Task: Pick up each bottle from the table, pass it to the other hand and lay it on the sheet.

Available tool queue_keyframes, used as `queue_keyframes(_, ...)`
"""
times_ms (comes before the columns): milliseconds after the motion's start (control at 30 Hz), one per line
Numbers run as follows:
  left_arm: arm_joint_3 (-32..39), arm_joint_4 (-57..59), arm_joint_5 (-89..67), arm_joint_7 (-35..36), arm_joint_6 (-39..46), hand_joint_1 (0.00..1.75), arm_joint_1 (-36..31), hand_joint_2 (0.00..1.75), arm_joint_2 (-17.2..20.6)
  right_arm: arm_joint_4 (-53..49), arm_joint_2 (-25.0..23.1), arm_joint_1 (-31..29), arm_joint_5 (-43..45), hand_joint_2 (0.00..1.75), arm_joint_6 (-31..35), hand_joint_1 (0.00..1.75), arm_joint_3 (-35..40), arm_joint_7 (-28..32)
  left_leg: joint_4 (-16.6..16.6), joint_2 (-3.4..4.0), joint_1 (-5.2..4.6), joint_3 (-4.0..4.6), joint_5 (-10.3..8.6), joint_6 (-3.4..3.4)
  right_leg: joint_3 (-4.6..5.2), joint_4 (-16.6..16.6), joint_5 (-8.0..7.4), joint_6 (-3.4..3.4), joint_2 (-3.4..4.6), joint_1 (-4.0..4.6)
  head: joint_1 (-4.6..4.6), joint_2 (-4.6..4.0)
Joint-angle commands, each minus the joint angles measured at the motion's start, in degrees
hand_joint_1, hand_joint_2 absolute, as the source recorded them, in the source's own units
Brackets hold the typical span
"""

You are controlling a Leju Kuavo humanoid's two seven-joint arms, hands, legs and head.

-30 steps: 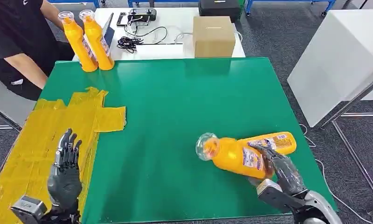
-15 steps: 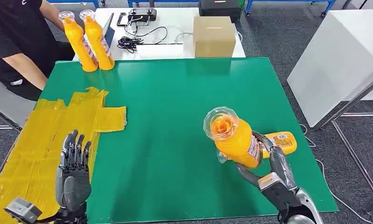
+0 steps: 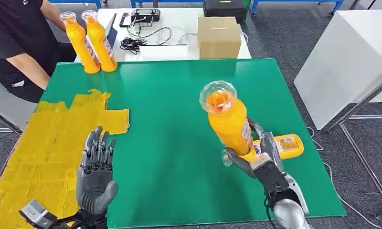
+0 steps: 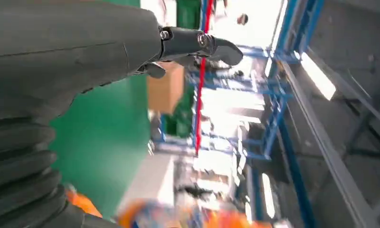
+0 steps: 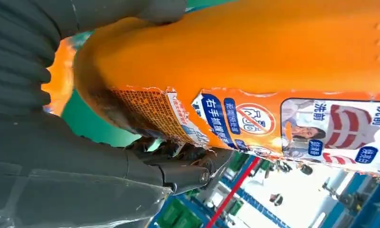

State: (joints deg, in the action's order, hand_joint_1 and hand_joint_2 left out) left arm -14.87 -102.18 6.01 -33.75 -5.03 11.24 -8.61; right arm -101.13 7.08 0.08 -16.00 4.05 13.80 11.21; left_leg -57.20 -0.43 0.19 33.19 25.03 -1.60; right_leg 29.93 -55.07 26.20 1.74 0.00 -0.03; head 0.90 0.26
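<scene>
My right hand (image 3: 258, 160) grips an orange bottle (image 3: 228, 120) by its lower body and holds it upright above the green table (image 3: 175, 95), clear cap on top. In the right wrist view the bottle (image 5: 254, 61) lies against my palm, its printed label facing the camera. A second orange bottle (image 3: 284, 145) lies on its side on the table just behind that hand. My left hand (image 3: 96, 174) is raised with fingers spread and nothing in it, at the edge of the yellow sheet (image 3: 41, 148). Two more orange bottles (image 3: 90, 42) stand at the table's far left corner.
A person in black sits at the far left by the standing bottles. Behind the green table a white table carries a cardboard box (image 3: 218, 36), cables and a controller. A white block (image 3: 346, 62) stands to the right on the grey floor.
My right hand has lifted the bottle off the table and stood it upright, moving it slightly leftward. My left hand has risen and shifted right, toward the sheet's edge.
</scene>
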Motion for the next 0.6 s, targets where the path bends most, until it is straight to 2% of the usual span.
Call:
queue_keyframes(33,-5.0,5.0,1.8,1.2,-1.4,0.00,-5.1,1.75,1.1,16.7,-6.3,-13.1,-2.8,1.75,2.3,1.75,12.6,-3.4,0.2,0.40,0.03,-0.34,0.04,0.11,-0.22,0.2,-0.07,-0.03,0.36,0.03,0.00,0.00)
queue_keyframes(133,-5.1,5.4,2.7,2.0,-2.0,0.00,-5.7,1.75,1.0,19.2,-7.4,-14.6,-3.9,1.75,2.4,1.75,15.3,-4.2,0.1,0.16,0.02,-0.14,0.02,0.05,-0.09,0.1,-0.03,-0.01,0.14,0.02,-0.02,0.00)
queue_keyframes(233,-5.1,6.1,3.1,2.6,-2.2,0.00,-6.1,1.75,1.0,20.8,-8.4,-15.2,-6.6,1.75,3.0,1.75,18.6,-4.6,0.1,0.27,0.04,-0.25,0.07,0.07,-0.19,0.1,-0.03,-0.01,0.25,0.04,0.00,0.00)
queue_keyframes(400,-2.8,6.4,3.4,3.2,-0.9,0.00,-5.6,1.75,0.6,18.8,-8.8,-14.0,-11.4,1.75,4.1,1.75,23.5,-4.8,0.1,0.16,0.04,-0.19,0.05,0.07,-0.14,0.1,0.00,-0.01,0.15,0.03,0.00,0.00)
queue_keyframes(600,-0.6,6.1,3.6,3.3,-0.2,0.00,-5.0,1.75,0.2,15.5,-8.5,-13.2,-13.0,1.75,4.5,1.75,26.9,-4.8,0.1,0.12,0.03,-0.13,0.05,0.07,-0.10,0.0,0.02,0.00,0.10,0.03,0.00,0.00)
